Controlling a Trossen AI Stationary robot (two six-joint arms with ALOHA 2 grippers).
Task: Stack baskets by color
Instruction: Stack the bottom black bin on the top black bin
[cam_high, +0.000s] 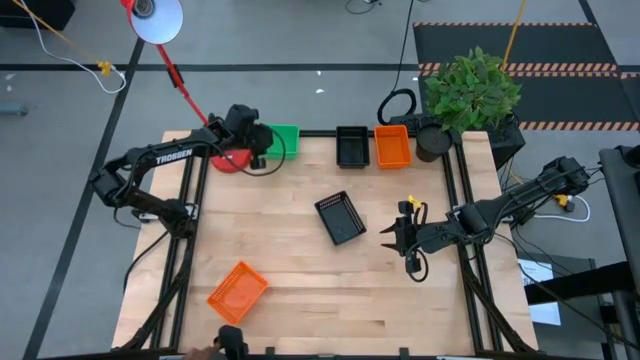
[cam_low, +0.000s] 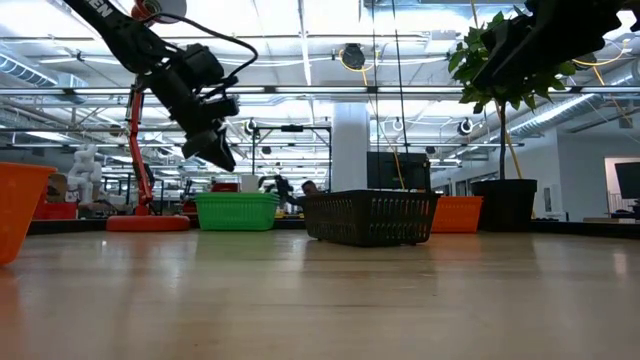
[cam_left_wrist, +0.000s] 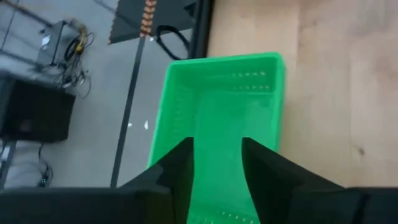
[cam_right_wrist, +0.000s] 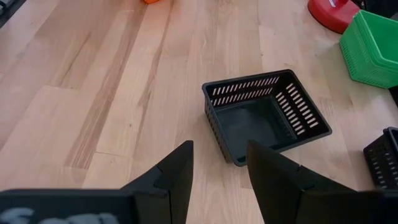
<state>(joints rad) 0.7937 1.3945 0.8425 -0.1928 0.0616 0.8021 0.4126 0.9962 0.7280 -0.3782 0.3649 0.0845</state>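
Note:
A green basket (cam_high: 285, 139) (cam_left_wrist: 219, 112) stands on its bottom at the table's far left edge. My left gripper (cam_high: 263, 143) (cam_left_wrist: 217, 165) hangs open just above its near end; in the low view the gripper (cam_low: 216, 150) is clear of the green basket (cam_low: 236, 210). A black basket (cam_high: 351, 146) and an orange basket (cam_high: 392, 147) stand side by side at the far edge. Another black basket (cam_high: 340, 218) (cam_right_wrist: 264, 118) sits askew mid-table. Beside it, toward the table's right, my right gripper (cam_high: 398, 240) (cam_right_wrist: 221, 168) is open and holds nothing. Another orange basket (cam_high: 238, 290) lies near the front left.
A red lamp base (cam_high: 230, 160) stands right beside the green basket, its red stem running up to the lamp. A dark plant pot (cam_high: 433, 142) with a leafy plant is at the far right corner. Bare wood (cam_high: 330, 300) spreads over the table's near half.

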